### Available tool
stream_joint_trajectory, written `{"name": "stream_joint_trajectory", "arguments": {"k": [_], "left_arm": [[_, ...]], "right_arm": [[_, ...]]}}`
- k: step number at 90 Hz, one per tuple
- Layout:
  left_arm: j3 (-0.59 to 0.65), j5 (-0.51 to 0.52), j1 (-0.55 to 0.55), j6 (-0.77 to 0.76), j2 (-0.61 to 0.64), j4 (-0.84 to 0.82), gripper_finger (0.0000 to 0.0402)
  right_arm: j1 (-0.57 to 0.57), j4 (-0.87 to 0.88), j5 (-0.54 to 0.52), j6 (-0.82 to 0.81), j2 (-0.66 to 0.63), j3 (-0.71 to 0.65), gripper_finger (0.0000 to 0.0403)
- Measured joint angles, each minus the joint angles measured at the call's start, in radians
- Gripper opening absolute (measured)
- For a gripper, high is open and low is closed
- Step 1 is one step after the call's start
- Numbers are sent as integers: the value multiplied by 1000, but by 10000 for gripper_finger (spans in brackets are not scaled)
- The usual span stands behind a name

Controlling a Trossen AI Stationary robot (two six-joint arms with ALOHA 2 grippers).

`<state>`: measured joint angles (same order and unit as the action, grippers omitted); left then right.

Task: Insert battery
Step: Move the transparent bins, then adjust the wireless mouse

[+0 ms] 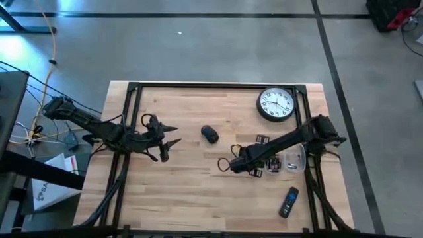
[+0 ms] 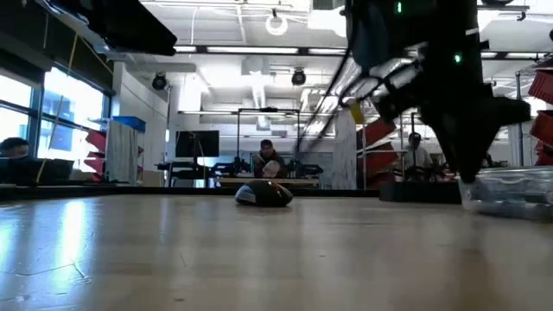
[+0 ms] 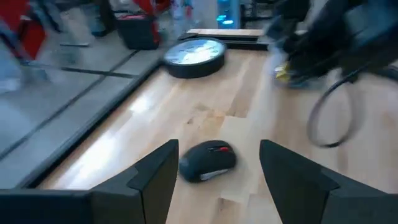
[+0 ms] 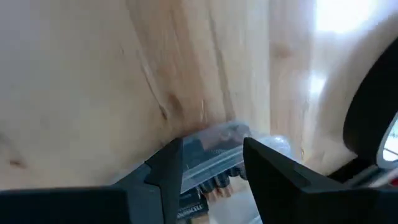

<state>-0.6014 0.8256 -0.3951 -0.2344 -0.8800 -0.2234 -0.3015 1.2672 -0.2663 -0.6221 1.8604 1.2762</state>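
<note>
The left gripper (image 1: 170, 135) has its fingers (image 3: 155, 177) spread open with nothing between them, and it faces the black mouse (image 1: 210, 134), which lies near the table's middle, apart from it. The mouse's long axis runs roughly across the fingers' gap in the left wrist view. The right gripper (image 4: 214, 162) is open above a clear container of batteries (image 4: 208, 174) near the right table (image 1: 185, 192) edge. Bare wood lies around the mouse. A wall clock (image 1: 275, 104) and a remote (image 1: 288, 201) rest on the right side.
</note>
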Motion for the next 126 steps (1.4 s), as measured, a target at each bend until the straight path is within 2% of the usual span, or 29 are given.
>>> {"name": "stream_joint_trajectory", "arguments": {"k": [7, 19, 33, 44, 51, 63, 76, 87, 105, 126], "left_arm": [[0, -13, 52, -11, -6, -18, 206], [0, -123, 187, -27, -58, 14, 206], [0, -184, 342, -25, -212, 96, 206], [0, -319, 426, -1, -351, 254, 206], [0, -385, 461, 23, -436, 374, 206], [0, -406, 521, 28, -552, 467, 206], [0, -440, 581, 27, -642, 486, 206], [0, -488, 606, 18, -734, 597, 206], [0, -503, 606, -15, -861, 697, 206], [0, -548, 521, -33, -892, 716, 206]], "right_arm": [[-7, -75, -48, -17, -67, 0, 137], [-3, -207, -143, -9, -172, 2, 137], [33, -186, -230, -44, -247, 2, 137], [66, -221, -249, -32, -321, -36, 137], [91, -320, -219, -2, -386, -107, 137], [137, -492, -106, 45, -513, -275, 137], [181, -550, -33, 68, -656, -427, 137], [199, -615, 30, 105, -779, -537, 137], [203, -773, 68, 82, -927, -690, 137], [202, -880, 94, 106, -992, -780, 137]]}}
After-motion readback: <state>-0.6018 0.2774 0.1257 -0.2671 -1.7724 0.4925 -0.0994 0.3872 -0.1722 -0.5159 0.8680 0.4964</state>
